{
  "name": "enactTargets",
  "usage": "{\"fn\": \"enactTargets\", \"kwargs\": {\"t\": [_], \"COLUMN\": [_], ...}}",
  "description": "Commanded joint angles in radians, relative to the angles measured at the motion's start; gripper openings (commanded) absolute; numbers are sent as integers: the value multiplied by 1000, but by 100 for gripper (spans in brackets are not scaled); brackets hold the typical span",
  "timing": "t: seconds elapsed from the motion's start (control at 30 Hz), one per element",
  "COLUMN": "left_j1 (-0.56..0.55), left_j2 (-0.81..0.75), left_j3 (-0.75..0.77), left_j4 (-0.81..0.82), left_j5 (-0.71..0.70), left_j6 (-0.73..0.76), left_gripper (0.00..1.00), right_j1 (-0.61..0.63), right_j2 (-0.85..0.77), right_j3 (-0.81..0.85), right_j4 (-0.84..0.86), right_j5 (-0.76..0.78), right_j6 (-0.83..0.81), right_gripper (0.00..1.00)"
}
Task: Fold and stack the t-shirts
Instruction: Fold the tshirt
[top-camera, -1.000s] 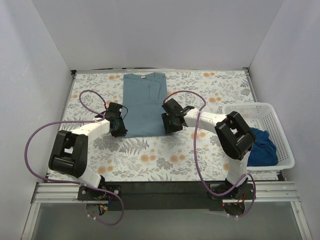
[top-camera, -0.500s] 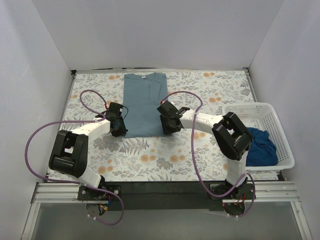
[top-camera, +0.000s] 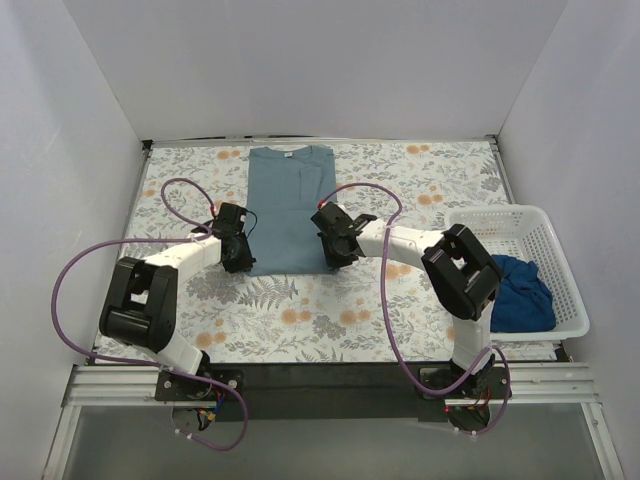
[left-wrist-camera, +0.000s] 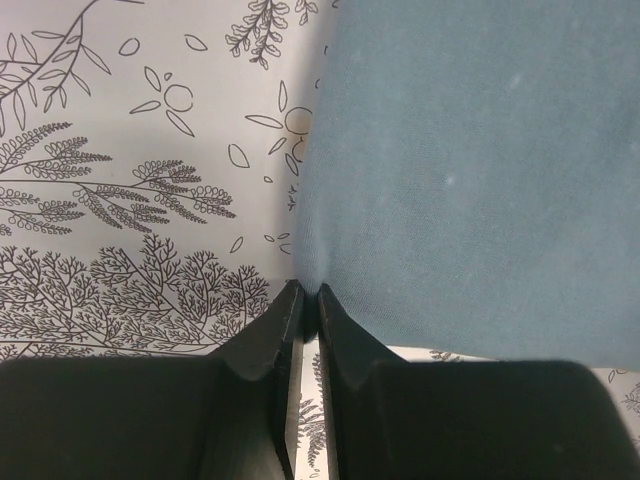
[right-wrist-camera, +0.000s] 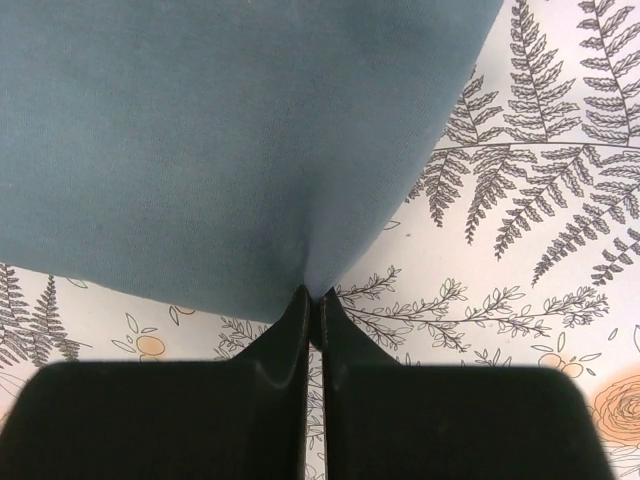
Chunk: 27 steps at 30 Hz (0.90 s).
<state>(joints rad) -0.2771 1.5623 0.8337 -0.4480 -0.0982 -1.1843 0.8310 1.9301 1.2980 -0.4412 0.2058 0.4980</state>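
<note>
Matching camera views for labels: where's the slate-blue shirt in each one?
Top external: slate-blue shirt lies flat, upper middle of the picture.
Left wrist: fills the upper right; left gripper pinches its edge.
Right wrist: fills the upper left; right gripper pinches its edge.
Shared landmark: the fern-print tablecloth under it.

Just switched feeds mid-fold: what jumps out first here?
A slate-blue cloth t-shirt lies folded lengthwise on the floral-print table, both arms' jaws shut on its near corners. A darker royal-blue cloth t-shirt sits crumpled in the white plastic lattice basket at the right edge.
</note>
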Motion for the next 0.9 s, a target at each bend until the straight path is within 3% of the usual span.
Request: {"fn": "enactTargets", "kwargs": {"t": [0.0,0.1,0.33,0.47,0.6,0.73,0.87], "left_j1": [-8,-31,-210,-383,-548,-773,-892], "left_j2": [61,44,-86,-236,-390,-505,-567], "left_j3": [1,11,13,-36,-110,-202,-222], "left_j4": [-66,-87,-250,-426,-538,-600,-593], "left_j5": [8,20,58,97,155,235,265], "left_j6": [18,2,-107,-234,-452,-663,-794], "left_gripper": [0,0,0,0,0,0,0], "right_j1": [10,8,11,49,115,204,234], "right_j2": [84,49,-141,-296,-504,-660,-770], "right_j3": [-43,-34,-140,-294,-457,-604,-625], "right_j4": [-159,-163,-231,-267,-306,-365,-413], "right_j5": [-28,-26,-133,-258,-321,-370,-424], "right_j6": [-19,-44,-101,-99,-29,66,109], "right_gripper": [1,1,1,1,1,1,1]}}
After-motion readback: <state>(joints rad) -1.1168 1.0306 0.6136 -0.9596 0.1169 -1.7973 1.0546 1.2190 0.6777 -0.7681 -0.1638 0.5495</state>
